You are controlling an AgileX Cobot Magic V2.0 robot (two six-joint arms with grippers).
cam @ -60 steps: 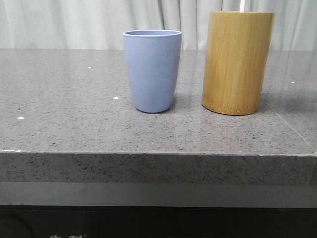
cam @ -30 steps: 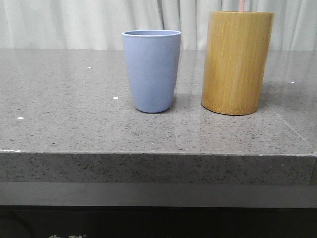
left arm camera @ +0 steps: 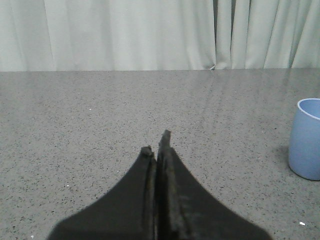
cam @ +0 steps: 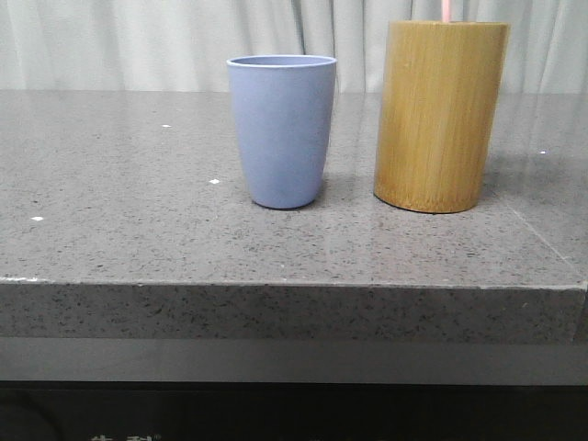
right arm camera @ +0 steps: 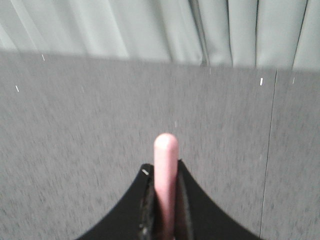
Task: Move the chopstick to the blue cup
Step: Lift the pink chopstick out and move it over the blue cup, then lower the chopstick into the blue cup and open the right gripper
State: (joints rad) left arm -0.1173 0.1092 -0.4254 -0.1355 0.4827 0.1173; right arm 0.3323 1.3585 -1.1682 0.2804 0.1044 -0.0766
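1. Gripping a pink chopstick (right arm camera: 165, 175) between its closed black fingers, the right gripper (right arm camera: 164, 220) has the stick running lengthwise out past its tips; the rounded end shows clear of them.
2. Seen from the front, a thin pink sliver (cam: 446, 10) stands upright just above the rim of the bamboo holder (cam: 439, 115); the stick's long axis is vertical there, and its lower part is hidden by the holder.
3. The blue cup (cam: 282, 129) stands on the grey tabletop (cam: 138, 211) just beside the holder, toward the left edge from it, both nearer the front edge than the far one; so the carry runs leftward once the stick clears the holder's rim.
4. The left gripper (left arm camera: 156, 150) is closed on nothing, low over the table; the cup sits off to its side, apart from it.
5. The right arm is judged better placed, already holding the stick.
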